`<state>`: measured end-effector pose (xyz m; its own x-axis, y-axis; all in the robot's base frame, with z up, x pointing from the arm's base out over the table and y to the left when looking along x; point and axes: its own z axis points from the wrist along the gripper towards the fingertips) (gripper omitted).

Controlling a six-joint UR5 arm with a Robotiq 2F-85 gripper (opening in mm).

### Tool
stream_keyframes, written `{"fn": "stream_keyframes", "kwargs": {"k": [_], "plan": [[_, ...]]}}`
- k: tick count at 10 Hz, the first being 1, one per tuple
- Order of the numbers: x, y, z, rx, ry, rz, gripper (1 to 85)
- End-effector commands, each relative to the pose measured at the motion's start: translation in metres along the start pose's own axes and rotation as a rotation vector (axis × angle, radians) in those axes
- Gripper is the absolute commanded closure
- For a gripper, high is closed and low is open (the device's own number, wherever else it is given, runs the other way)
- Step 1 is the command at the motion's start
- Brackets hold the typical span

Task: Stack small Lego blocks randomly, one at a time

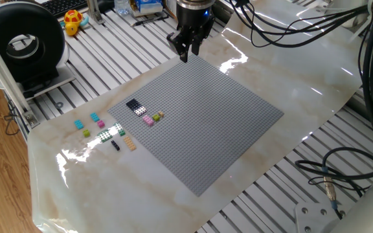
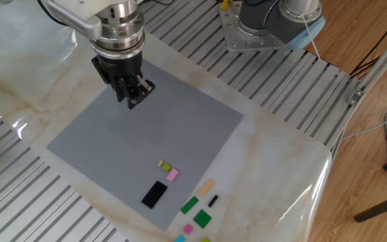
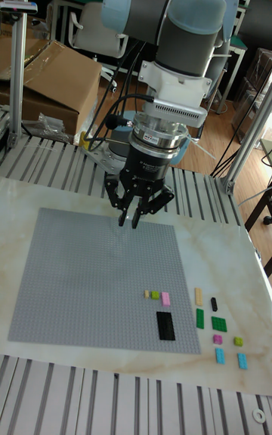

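Observation:
My gripper point(image 1: 184, 57) point(image 2: 132, 102) point(image 3: 129, 222) hangs over the far edge of the grey baseplate point(image 1: 225, 116); its fingertips are partly closed, still apart, and nothing shows between them. The small Lego blocks lie well away from it. A black plate point(image 1: 133, 104) point(image 3: 165, 325), a pink block point(image 1: 149, 119) point(image 2: 173, 175) and a lime block point(image 2: 167, 167) sit on the baseplate's near-right corner. Off the plate on the marble lie cyan blocks point(image 1: 78, 124), a tan block point(image 1: 130, 144) point(image 2: 206, 187), a small black block point(image 1: 115, 145) and green plates point(image 2: 202, 218).
A black fan-like round device point(image 1: 21, 40) stands at the back left beside the table's slatted aluminium frame. Black cables point(image 1: 290, 26) trail behind the arm. The robot's base point(image 2: 274, 20) sits off the marble sheet.

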<state>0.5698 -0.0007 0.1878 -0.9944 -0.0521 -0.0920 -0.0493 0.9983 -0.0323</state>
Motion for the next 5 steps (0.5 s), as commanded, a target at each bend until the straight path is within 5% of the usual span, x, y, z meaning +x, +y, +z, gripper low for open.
{"fn": "stream_keyframes", "kwargs": {"k": [1,5], "plan": [[-0.0059,0.0041,-0.0006,-0.012,-0.020,0.000,84.3],[-0.0113,0.0075,-0.0094,-0.001,-0.019,-0.018,84.3]]}}
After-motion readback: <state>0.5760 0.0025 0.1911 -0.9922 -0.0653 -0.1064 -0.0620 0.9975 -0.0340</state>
